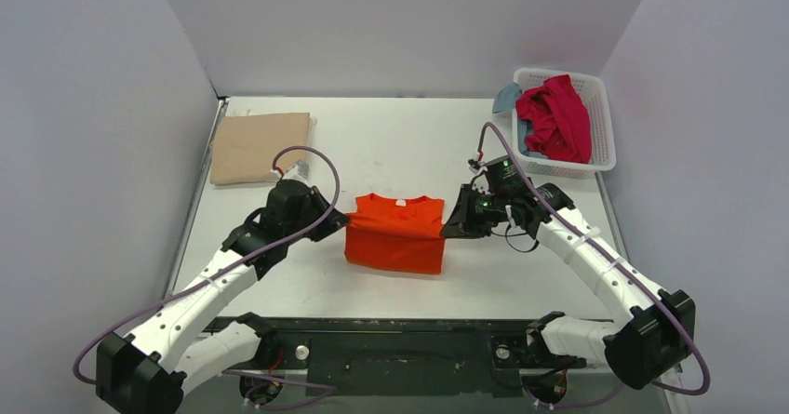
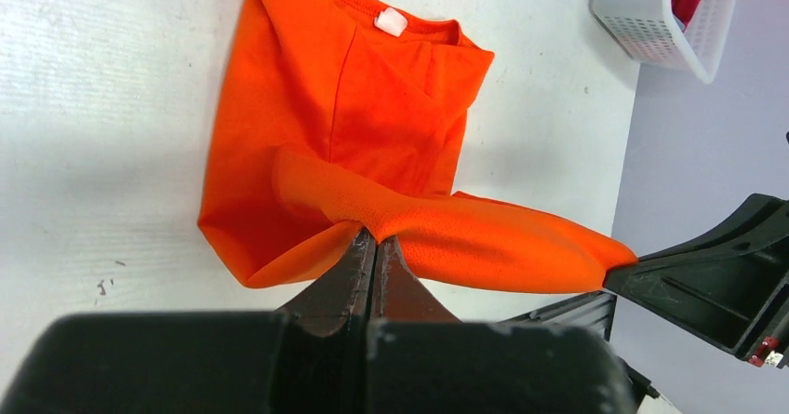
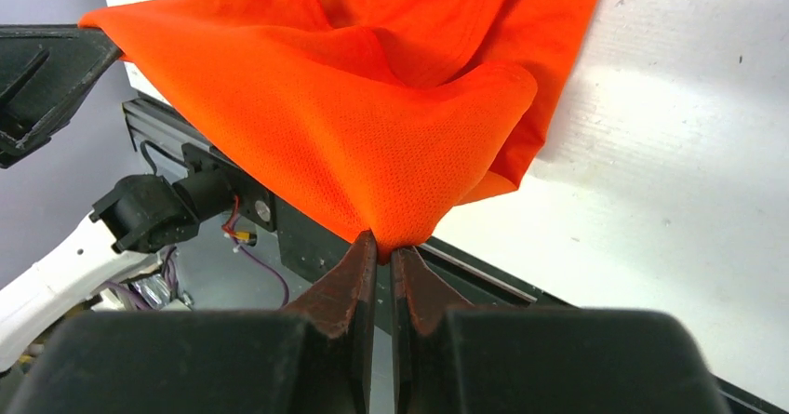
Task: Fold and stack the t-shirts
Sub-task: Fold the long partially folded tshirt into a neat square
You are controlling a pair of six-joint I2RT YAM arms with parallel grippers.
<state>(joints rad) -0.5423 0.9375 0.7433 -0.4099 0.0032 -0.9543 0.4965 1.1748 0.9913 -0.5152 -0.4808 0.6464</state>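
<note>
**T-SHIRT, ORANGE: FOLD IN HAND**

One bright orange cloth t-shirt (image 1: 395, 235) on the tabletop (image 1: 391, 135), well left of the white plastic lattice basket (image 1: 603, 126). The left gripper (image 2: 377, 237) and right gripper (image 3: 383, 247) each pinch one end of a raised fold — taut between them. Advised: move both level, keep tension, release together.

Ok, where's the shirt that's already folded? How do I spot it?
Start at the white table and go to its far left corner, across from the white basket. The tan shirt lies there, folded into a flat rectangle. Only it lies neat and untouched: the orange shirt is pinched by the left claw and right claw, and the red shirt is heaped in the basket.
</note>
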